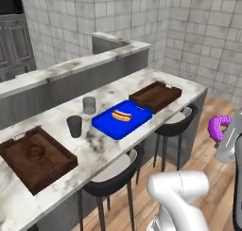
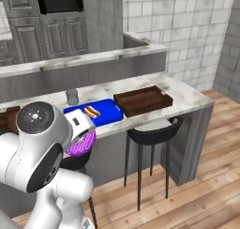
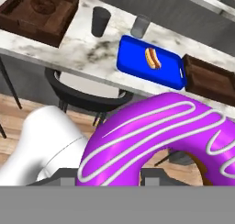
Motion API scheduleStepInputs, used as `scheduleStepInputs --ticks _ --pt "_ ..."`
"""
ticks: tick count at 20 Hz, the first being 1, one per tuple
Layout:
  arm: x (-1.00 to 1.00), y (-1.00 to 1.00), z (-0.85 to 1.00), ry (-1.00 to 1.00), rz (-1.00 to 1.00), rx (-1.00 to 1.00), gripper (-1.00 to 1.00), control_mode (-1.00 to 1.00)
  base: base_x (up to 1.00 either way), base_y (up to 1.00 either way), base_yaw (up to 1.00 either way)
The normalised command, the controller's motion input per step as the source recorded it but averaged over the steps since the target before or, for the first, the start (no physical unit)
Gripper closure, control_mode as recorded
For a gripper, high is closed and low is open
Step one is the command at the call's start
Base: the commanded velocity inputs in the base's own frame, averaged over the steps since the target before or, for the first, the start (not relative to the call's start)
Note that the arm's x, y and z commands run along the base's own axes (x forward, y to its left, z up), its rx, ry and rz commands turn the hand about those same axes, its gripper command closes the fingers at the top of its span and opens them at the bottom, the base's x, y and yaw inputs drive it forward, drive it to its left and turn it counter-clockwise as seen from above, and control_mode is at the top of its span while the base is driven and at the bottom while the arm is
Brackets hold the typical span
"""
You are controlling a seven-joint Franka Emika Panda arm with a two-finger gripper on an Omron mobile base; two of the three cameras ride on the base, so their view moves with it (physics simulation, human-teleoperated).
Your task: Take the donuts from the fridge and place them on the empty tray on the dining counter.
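My gripper [image 1: 224, 132] is shut on the purple-iced donut [image 1: 218, 127], held in the air over the wooden floor, short of the dining counter [image 1: 101, 140]. The same donut [image 3: 156, 136] looms large in the hand view and covers most of the fingertips; it also hangs under the hand as the purple donut [image 2: 82, 144]. An empty dark brown tray [image 1: 156, 95] lies at the counter's right end, also seen as the tray [image 2: 143, 100] and the tray [image 3: 213, 81]. The fridge and the sprinkled brown donut are out of view.
A blue tray [image 1: 122, 119] with a hot dog [image 1: 121, 115] lies beside the empty tray. A second brown tray [image 1: 35, 159] at the left holds a round brown thing. A dark cup [image 1: 74, 126] and a glass [image 1: 89, 105] stand between them. Black stools [image 1: 118, 171] sit under the counter's edge.
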Motion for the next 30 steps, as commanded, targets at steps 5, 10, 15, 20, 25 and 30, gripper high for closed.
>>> scheduleStepInputs --ticks 5,10,15,20,25,30 --pt "0.00 0.00 0.00 0.00 0.00 0.00 1.00 1.00 0.33 -0.75 0.21" --pt "0.00 0.00 0.00 0.00 0.00 0.00 1.00 1.00 0.56 -0.44 0.19" --pt "0.00 0.00 0.00 0.00 0.00 0.00 1.00 1.00 0.92 -0.21 0.22" --pt "0.00 0.00 0.00 0.00 0.00 0.00 1.00 1.00 1.00 -0.25 0.40" --pt "0.00 0.00 0.00 0.00 0.00 0.00 1.00 1.00 1.00 -0.41 0.47" --pt "0.00 0.00 0.00 0.00 0.00 0.00 1.00 1.00 1.00 -0.58 0.44"
